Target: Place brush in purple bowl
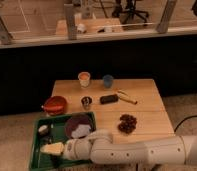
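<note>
At the lower left the gripper is being held over the green tray, just beside a yellowish object; whether anything is being gripped cannot be told. The brush is not being made out with certainty, while the purple bowl, with a whitish patch inside, is being carried in the tray's upper right. Farther up, a red bowl and metal cup are being borne by the table.

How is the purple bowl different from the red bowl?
The purple bowl sits in the green tray; the red bowl sits on the table. The purple bowl is darker and slightly bigger than the red bowl. Both are round. The gripper is at the tray's front, near the purple bowl.
</note>
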Robot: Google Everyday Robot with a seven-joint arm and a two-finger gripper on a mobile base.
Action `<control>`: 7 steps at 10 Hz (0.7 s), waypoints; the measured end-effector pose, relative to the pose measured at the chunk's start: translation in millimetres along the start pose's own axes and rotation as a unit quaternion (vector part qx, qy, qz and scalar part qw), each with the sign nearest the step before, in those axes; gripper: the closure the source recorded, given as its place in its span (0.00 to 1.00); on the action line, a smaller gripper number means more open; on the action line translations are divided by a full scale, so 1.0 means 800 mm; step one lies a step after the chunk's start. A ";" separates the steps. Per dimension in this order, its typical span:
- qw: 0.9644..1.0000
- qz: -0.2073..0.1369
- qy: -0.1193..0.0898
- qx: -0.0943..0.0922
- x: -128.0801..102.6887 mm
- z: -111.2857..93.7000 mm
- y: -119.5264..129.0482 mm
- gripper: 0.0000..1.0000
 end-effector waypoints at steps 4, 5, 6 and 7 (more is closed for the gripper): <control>1.000 -0.002 -0.014 0.010 -0.005 0.017 0.001 0.22; 1.000 -0.002 -0.019 0.012 -0.008 0.022 0.002 0.33; 1.000 -0.001 -0.021 0.013 -0.010 0.025 0.003 0.42; 1.000 0.001 -0.023 0.013 -0.011 0.026 0.005 0.53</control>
